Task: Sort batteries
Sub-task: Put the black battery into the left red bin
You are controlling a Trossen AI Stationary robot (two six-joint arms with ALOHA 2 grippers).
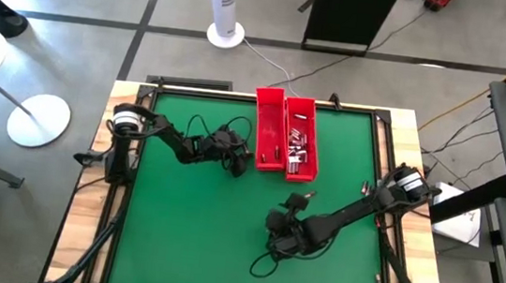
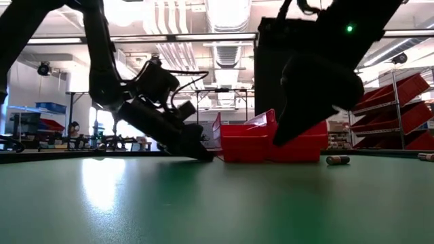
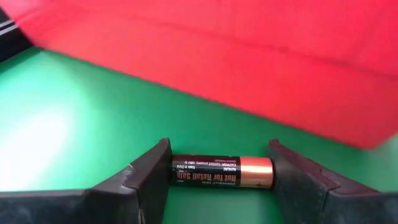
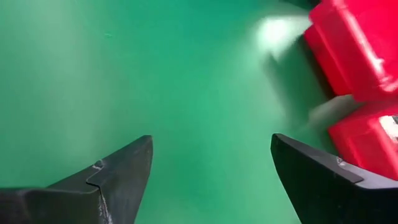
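- The left pincer (image 3: 217,180) was down at the green table (image 1: 187,229), just beside the left red tray (image 1: 267,129), on that tray's left side.
- Its two dark fingers (image 3: 146,180) stood on either side of a black-and-copper battery (image 3: 222,172) lying flat on the table; the fingers sat at the battery's two ends, lengthwise along it.
- The left wrist view showed both fingers at or just touching the battery's ends, and the pincer was already clenched on it.
- The tray's red wall (image 3: 249,68) ran right behind the battery, near it but apart from it.
- In the high view, the second red tray (image 1: 298,139) lay touching the first on its right; it held a heap of silvery batteries (image 1: 296,146), while the left tray held only a few small ones.
- The right pincer (image 4: 211,180) hung over bare table nearer the front, well apart from the trays, its fingers spread wide and released, with nothing between them.
- In the low view, a single battery (image 2: 337,160) lay on the table to the right of the trays, and another showed at the far right edge (image 2: 426,156).
- A white tower fan (image 1: 226,7) stood on the floor beyond the table.
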